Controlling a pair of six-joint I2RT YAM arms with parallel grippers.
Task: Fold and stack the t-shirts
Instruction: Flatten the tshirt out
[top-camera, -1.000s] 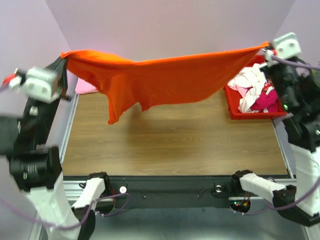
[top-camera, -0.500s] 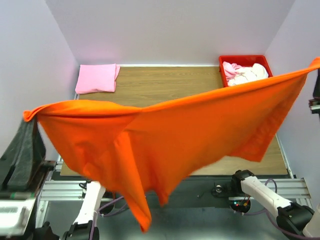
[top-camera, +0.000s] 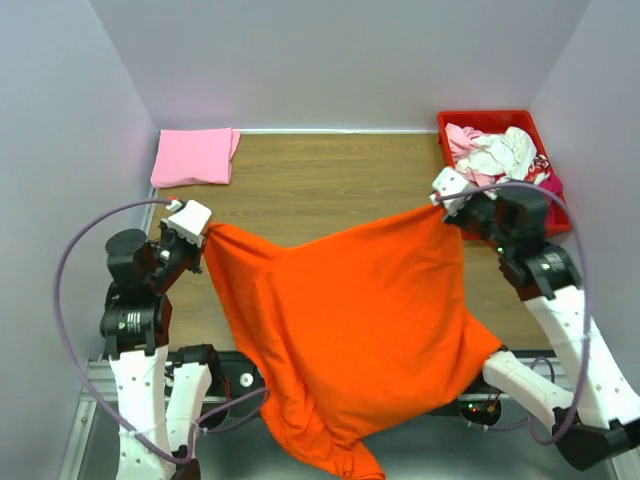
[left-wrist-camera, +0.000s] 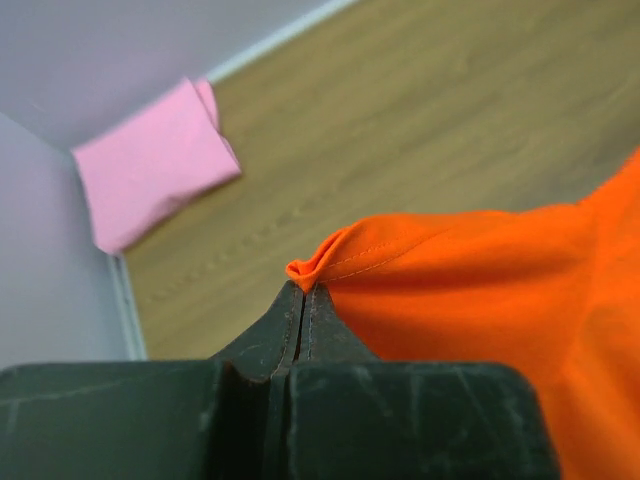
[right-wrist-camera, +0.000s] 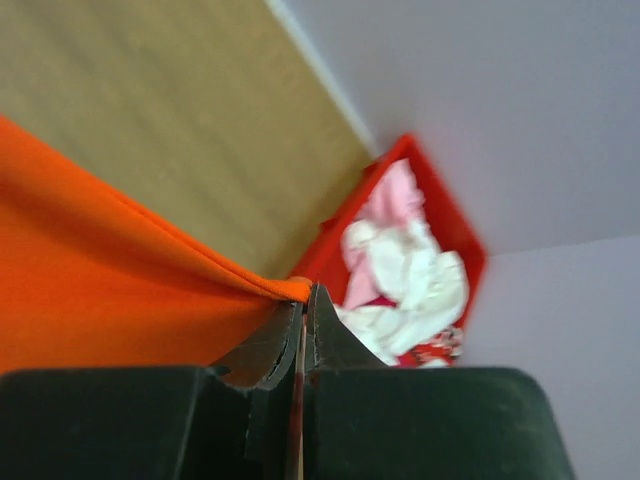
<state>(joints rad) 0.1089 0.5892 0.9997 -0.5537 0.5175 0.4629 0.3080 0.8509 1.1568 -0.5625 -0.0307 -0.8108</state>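
Left gripper (top-camera: 204, 232) and right gripper (top-camera: 438, 207) each clamp 1 orange t-shirt (top-camera: 350, 320) corner; hem apparently overhangs table (top-camera: 320, 180)

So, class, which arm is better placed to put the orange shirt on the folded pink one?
Left, probably. The left gripper pinches a corner of the orange shirt on the same side as the pink shirt; the right gripper holds the other corner beside the red crate.

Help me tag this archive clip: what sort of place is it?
Probably a robotics lab cell: plain walls box in a wooden table, a left arm and right arm are mounted at its edge, a red crate holds clothes.
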